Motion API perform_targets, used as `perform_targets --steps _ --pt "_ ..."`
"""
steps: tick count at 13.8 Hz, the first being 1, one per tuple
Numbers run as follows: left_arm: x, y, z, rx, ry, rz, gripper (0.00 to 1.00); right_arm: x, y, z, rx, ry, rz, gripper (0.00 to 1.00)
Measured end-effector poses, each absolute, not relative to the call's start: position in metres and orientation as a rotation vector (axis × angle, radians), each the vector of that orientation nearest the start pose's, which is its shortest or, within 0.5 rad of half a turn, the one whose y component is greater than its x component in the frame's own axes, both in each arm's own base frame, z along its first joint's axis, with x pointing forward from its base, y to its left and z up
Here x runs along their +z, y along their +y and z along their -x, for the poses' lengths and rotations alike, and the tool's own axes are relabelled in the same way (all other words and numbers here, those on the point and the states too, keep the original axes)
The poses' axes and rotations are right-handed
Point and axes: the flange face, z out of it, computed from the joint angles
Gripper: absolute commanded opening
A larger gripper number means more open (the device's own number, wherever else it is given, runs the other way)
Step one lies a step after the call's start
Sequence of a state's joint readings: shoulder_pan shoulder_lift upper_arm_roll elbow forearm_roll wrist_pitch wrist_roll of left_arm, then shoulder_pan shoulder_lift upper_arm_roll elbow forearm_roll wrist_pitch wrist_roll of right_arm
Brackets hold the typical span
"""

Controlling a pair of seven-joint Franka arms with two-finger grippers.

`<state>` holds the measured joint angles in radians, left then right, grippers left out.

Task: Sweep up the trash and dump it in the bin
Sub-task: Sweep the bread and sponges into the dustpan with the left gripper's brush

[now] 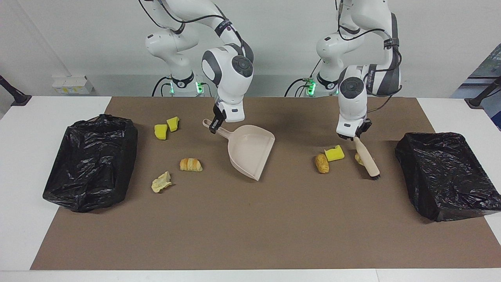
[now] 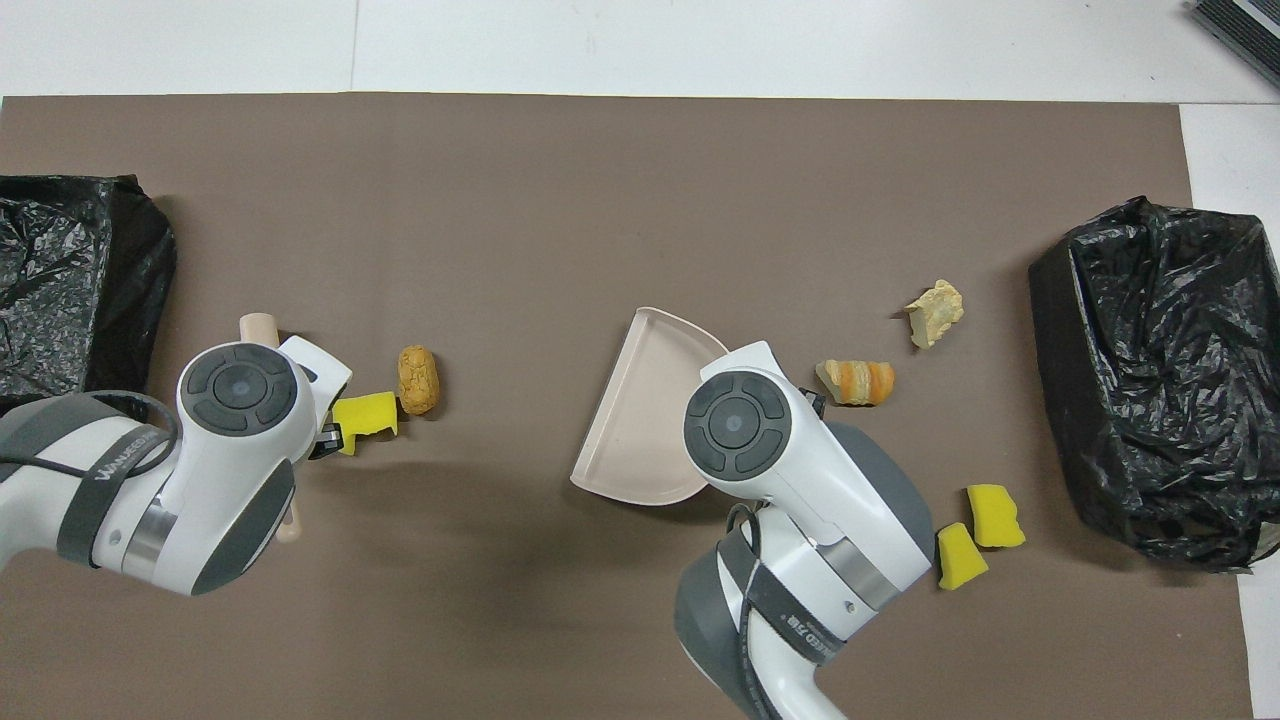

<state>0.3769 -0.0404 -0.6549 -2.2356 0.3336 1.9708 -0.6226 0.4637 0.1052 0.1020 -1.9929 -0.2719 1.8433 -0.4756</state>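
Note:
My left gripper [image 1: 355,137] is shut on the handle of the beige hand brush [image 1: 366,157], which slants down so its black bristles [image 1: 375,177] meet the mat. A small pale scrap [image 1: 357,158] lies against the brush. Beside it are a yellow sponge chunk [image 1: 334,153] and a bread piece [image 1: 322,163]. My right gripper [image 1: 214,128] is shut on the handle of the beige dustpan [image 1: 250,150], which rests mid-table. Toward the right arm's end lie two yellow sponge chunks [image 1: 160,131], a croissant [image 1: 191,164] and a crumpled beige scrap [image 1: 161,182].
Black-bagged bins stand at both ends of the brown mat: one at the left arm's end [image 1: 446,172], one at the right arm's end [image 1: 92,160]. In the overhead view the left arm's wrist [image 2: 240,385] covers most of the brush.

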Motion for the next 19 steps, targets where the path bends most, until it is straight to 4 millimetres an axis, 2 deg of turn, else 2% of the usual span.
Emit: perform_targets --steps 2,3,4,5,7,9,10,12,15,19 --pt "0.409 -0.118 -0.494 0.151 -0.198 2.782 0.00 0.393 0.275 -0.475 0.411 -1.830 2.827 0.00" --pt "0.422 -0.106 -0.500 0.173 -0.151 2.801 0.00 0.393 0.275 -0.475 0.411 -1.830 2.827 0.00" --pt "0.425 -0.088 -0.504 0.198 -0.108 2.816 0.00 0.393 0.275 -0.475 0.410 -1.830 2.827 0.00" --pt "0.421 -0.066 -0.507 0.228 -0.076 2.829 0.00 0.393 0.275 -0.475 0.410 -1.831 2.826 0.00" --pt "0.398 -0.034 -0.505 0.246 -0.043 2.855 0.00 0.393 0.275 -0.475 0.419 -1.886 2.782 0.00" --pt "0.369 -0.026 -0.496 0.242 -0.053 2.902 0.00 0.393 0.273 -0.476 0.435 -1.991 2.695 0.00" --pt "0.360 -0.031 -0.492 0.241 -0.072 2.944 0.00 0.392 0.271 -0.477 0.446 -2.033 2.662 0.00" --pt "0.356 -0.048 -0.489 0.248 -0.101 3.011 0.00 0.381 0.269 -0.480 0.496 -2.116 2.627 0.00" --pt "0.357 -0.106 -0.482 0.256 -0.069 3.125 0.00 0.363 0.270 -0.482 0.563 -2.185 2.610 0.00" --pt "0.354 -0.188 -0.463 0.259 0.026 3.253 0.00 0.365 0.272 -0.481 0.569 -2.205 2.608 0.00"
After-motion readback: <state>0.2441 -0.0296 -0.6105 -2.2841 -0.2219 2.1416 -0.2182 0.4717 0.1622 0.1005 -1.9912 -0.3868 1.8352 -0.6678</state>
